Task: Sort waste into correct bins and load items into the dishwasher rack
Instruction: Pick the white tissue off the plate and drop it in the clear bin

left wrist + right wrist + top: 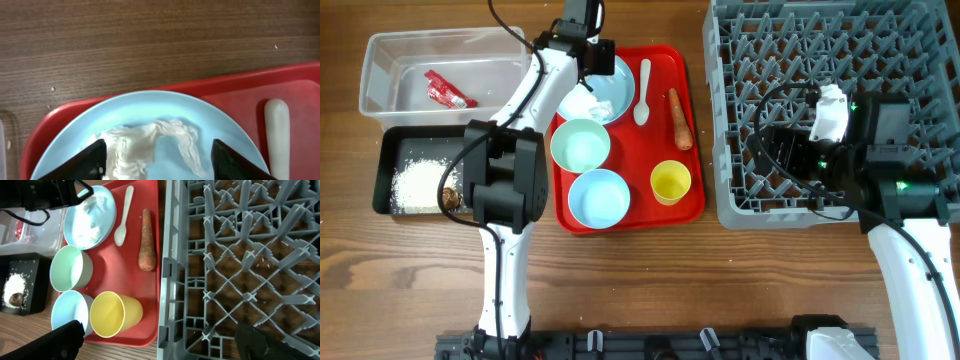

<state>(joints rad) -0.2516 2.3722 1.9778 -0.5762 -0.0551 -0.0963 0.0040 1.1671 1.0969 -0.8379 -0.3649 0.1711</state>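
Observation:
Crumpled white paper (145, 145) lies on the pale blue plate (225, 130) at the back of the red serving tray (690, 205). My left gripper (159, 150) is open just above the paper, one finger on each side; it also shows in the overhead view (590, 58). The white spoon (642, 92), carrot (680, 120), mint bowl (581, 145), blue bowl (599, 197) and yellow cup (671, 182) sit on the same tray. My right gripper (160, 337) is open and empty over the front left edge of the grey rack (830, 60).
The clear tub (390, 55) at the far left holds the red wrapper (448, 92). The black tray (395, 145) in front of it holds white rice (417, 185) and a brown lump (450, 197). The left arm spans the tray's left side.

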